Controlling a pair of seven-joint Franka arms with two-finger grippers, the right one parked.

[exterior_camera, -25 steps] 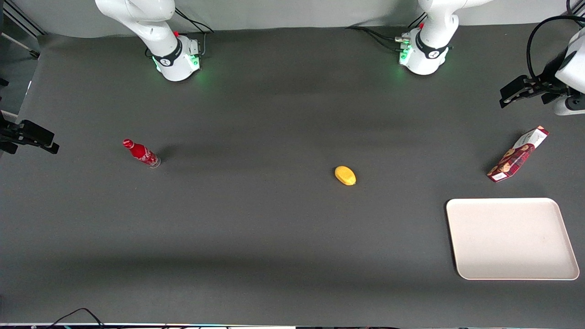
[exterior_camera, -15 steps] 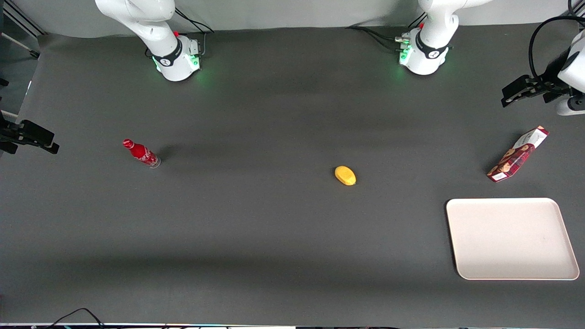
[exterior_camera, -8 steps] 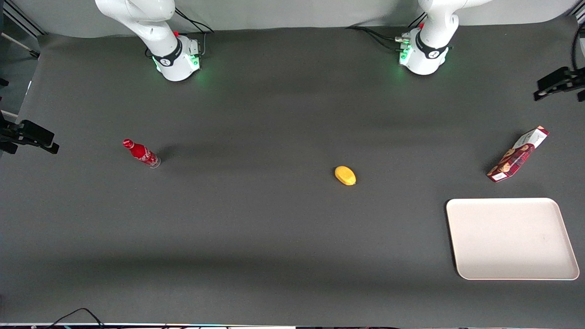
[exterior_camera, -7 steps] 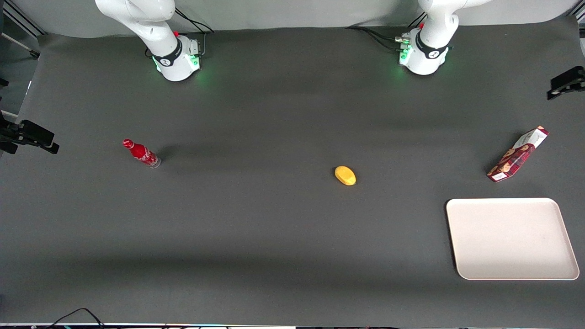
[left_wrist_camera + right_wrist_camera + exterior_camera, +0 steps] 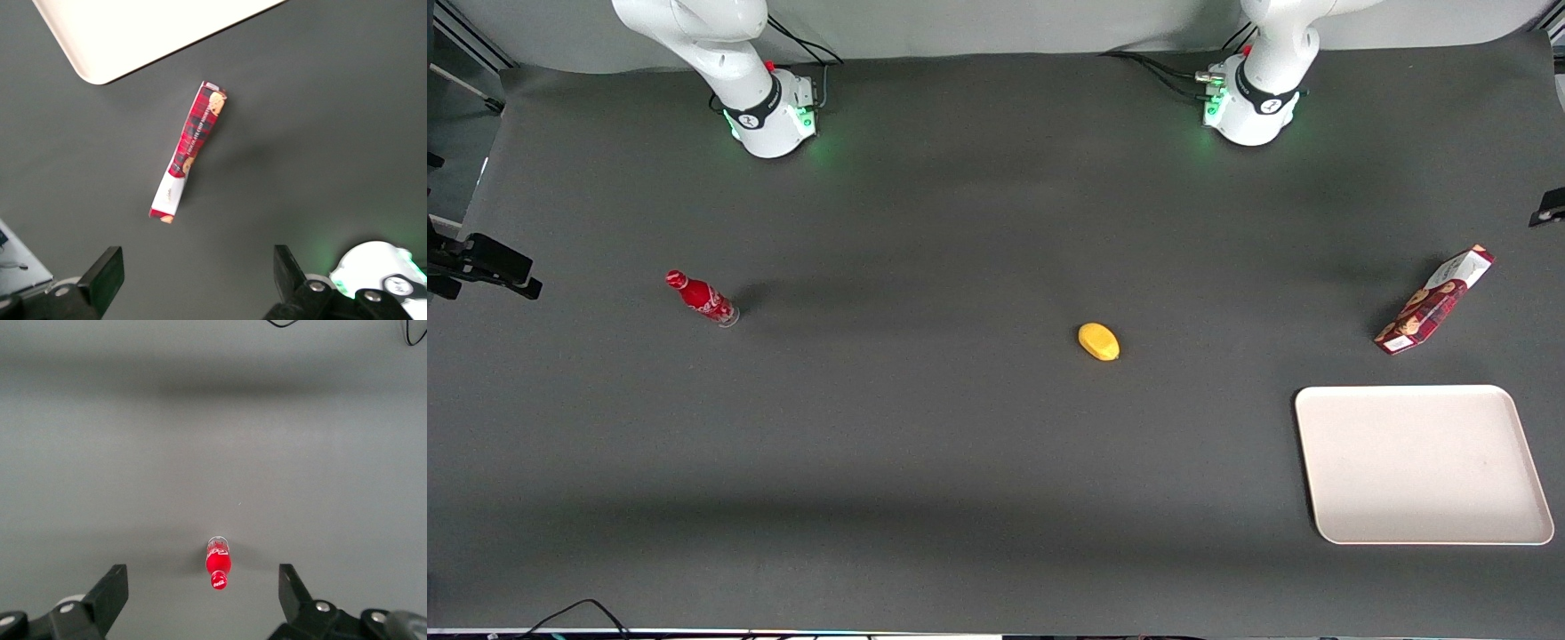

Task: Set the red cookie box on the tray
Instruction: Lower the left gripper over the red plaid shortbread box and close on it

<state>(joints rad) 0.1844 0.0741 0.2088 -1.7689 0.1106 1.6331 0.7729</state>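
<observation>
The red cookie box (image 5: 1434, 300) lies on the dark mat toward the working arm's end of the table, farther from the front camera than the cream tray (image 5: 1423, 462). A strip of bare mat separates the two. In the left wrist view my gripper (image 5: 198, 280) hangs open high above the mat, nothing between its fingers. The box (image 5: 190, 150) lies a little ahead of it, with the tray's corner (image 5: 153, 27) just past the box. In the front view only the gripper's black tip (image 5: 1549, 210) shows at the picture's edge, farther from the camera than the box.
A yellow lemon-shaped object (image 5: 1098, 341) lies mid-table. A small red bottle (image 5: 701, 298) stands toward the parked arm's end, seen too in the right wrist view (image 5: 218, 563). The working arm's white base (image 5: 1249, 107) stands at the table's back edge.
My gripper has swung outward toward the working arm's end of the table, almost leaving the front view, and come slightly nearer the camera. Box and tray have not moved.
</observation>
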